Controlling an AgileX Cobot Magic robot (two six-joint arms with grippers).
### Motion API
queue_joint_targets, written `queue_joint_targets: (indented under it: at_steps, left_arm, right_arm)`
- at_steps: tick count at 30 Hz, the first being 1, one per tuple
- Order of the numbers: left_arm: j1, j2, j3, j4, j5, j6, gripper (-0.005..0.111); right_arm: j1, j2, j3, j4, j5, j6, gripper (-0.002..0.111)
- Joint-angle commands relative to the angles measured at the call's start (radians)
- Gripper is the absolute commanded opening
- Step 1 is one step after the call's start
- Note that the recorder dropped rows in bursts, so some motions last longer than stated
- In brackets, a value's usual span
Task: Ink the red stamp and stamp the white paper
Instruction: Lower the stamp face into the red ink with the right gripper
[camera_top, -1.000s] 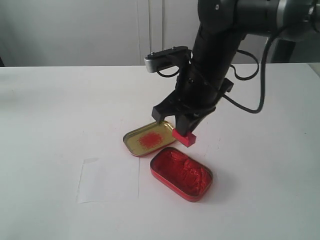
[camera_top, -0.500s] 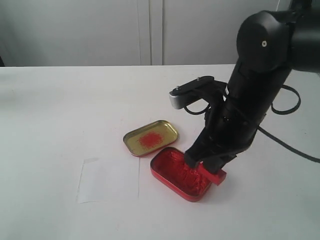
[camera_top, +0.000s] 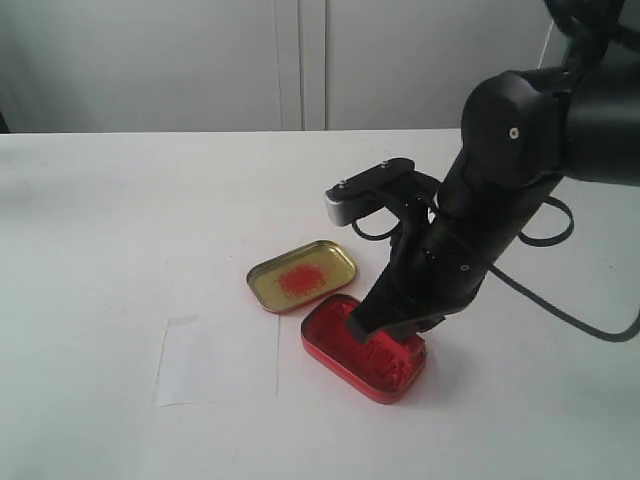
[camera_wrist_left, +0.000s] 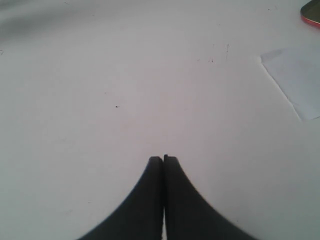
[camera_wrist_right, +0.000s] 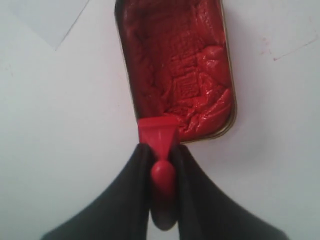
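Observation:
My right gripper (camera_wrist_right: 162, 150) is shut on the red stamp (camera_wrist_right: 158, 131), pinching its rounded knob with the square base pointing outward. The base sits at the rim of the open red ink tin (camera_wrist_right: 185, 65), at one end of the lumpy red ink. In the exterior view the right gripper (camera_top: 388, 328) is low over the right half of the ink tin (camera_top: 340, 352), and the stamp blends into the red there. The white paper (camera_top: 215, 360) lies flat to the left of the tin. My left gripper (camera_wrist_left: 163, 159) is shut and empty over bare table, with the paper (camera_wrist_left: 295, 75) off to one side.
The gold tin lid (camera_top: 302, 276) with a red smudge lies open just behind the ink tin. A red-rimmed tin edge (camera_wrist_left: 312, 12) shows at the corner of the left wrist view. A corner of the paper (camera_wrist_right: 50, 15) shows beside the ink tin. The white table (camera_top: 120, 220) stretches around them.
My right gripper carried the stamp from beside the gold lid forward and to the right, then back left and down onto the ink tin. Paper, lid and tin stayed put.

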Motion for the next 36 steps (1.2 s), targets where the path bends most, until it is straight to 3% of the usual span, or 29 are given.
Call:
queue_joint_targets:
  at_steps: [1, 36]
  left_arm:
    - [-0.005, -0.004, 0.01, -0.002, 0.001, 0.0, 0.0]
    - [-0.005, -0.004, 0.01, -0.002, 0.001, 0.0, 0.0]
  right_arm:
    - [0.027, 0.035, -0.014, -0.045, 0.001, 0.014, 0.0]
    - [0.027, 0.155, -0.07, -0.089, -0.058, 0.016, 0.0]
